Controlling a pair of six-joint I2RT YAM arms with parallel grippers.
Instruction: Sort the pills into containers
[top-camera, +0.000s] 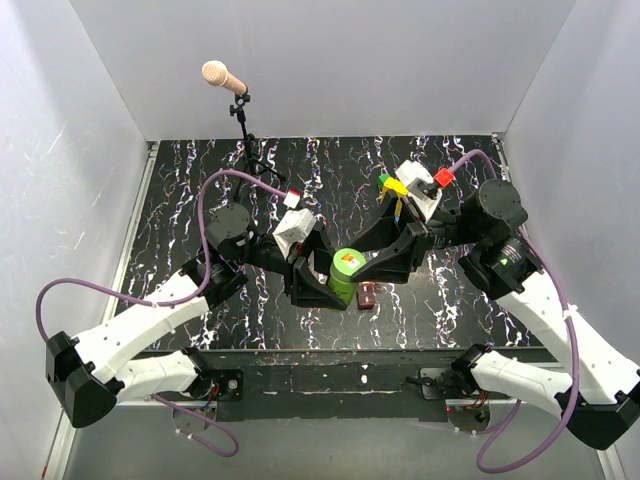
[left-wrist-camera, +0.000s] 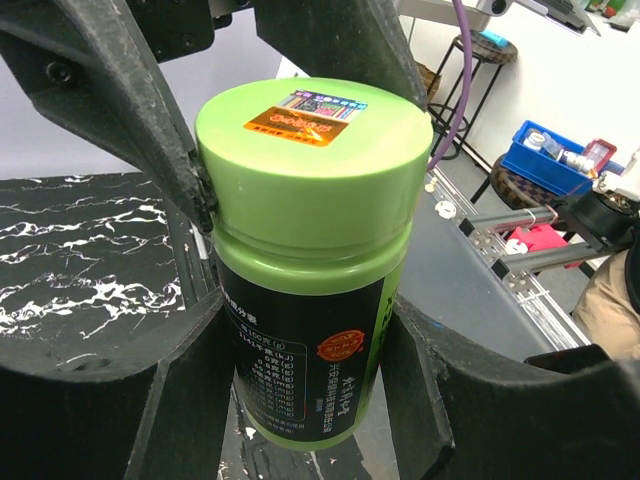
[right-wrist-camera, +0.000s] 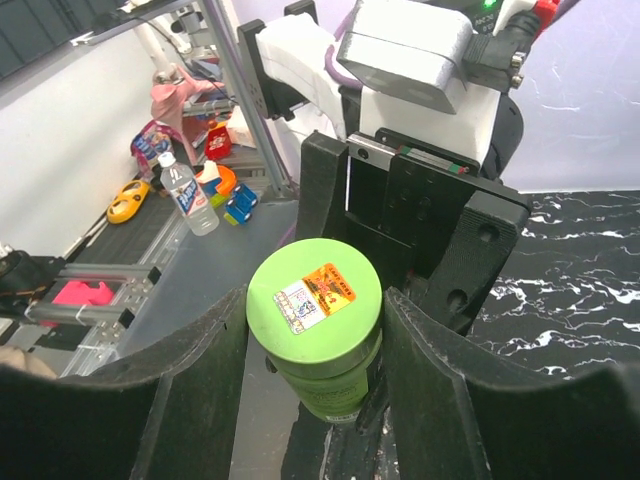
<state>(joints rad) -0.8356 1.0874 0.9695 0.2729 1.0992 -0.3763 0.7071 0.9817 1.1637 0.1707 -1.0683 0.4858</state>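
Nearest the arm bases, the red-brown box (top-camera: 367, 294) rests on the table (top-camera: 180, 190), well below the green bottle (top-camera: 347, 268); whether its flap is open cannot be read. The bottle is held up well above the table. The left tool (left-wrist-camera: 310, 400) is pressed against the bottle body from both sides. The right tool (right-wrist-camera: 315, 312) pinches the cap (right-wrist-camera: 315, 298), which is still seated. Farther back stand the coloured containers. No pills are visible. Judged status: early, at the cap-removal step, with all sorting outstanding.
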